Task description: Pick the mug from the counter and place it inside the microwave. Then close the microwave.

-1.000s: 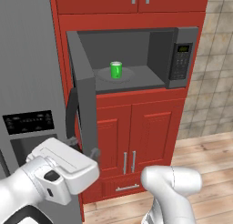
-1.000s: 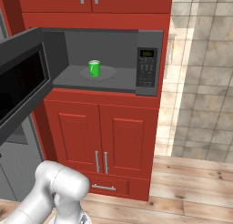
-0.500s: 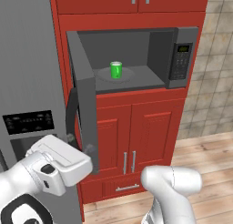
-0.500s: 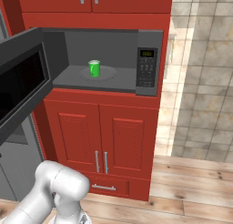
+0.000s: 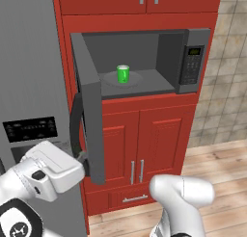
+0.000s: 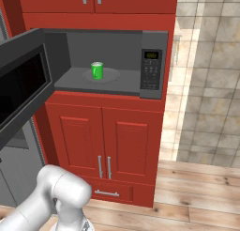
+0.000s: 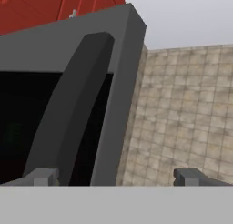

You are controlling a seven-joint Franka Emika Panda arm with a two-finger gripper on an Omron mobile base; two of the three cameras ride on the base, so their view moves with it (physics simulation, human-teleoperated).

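The green mug stands upright on the turntable inside the open microwave. The microwave's door is swung far out to the left. My gripper sits low at the door's outer face, just beside the bottom of the black curved handle. In the hand view the door and its handle loom close. The gripper is open, with nothing between its wide-apart fingertips. The counter is out of view.
A tall grey fridge stands left of the microwave, behind the open door. Red cabinet doors sit below it. A beige tiled wall and wooden floor lie to the right.
My hand has crept slightly up and to the left. The door and the mug have not moved.
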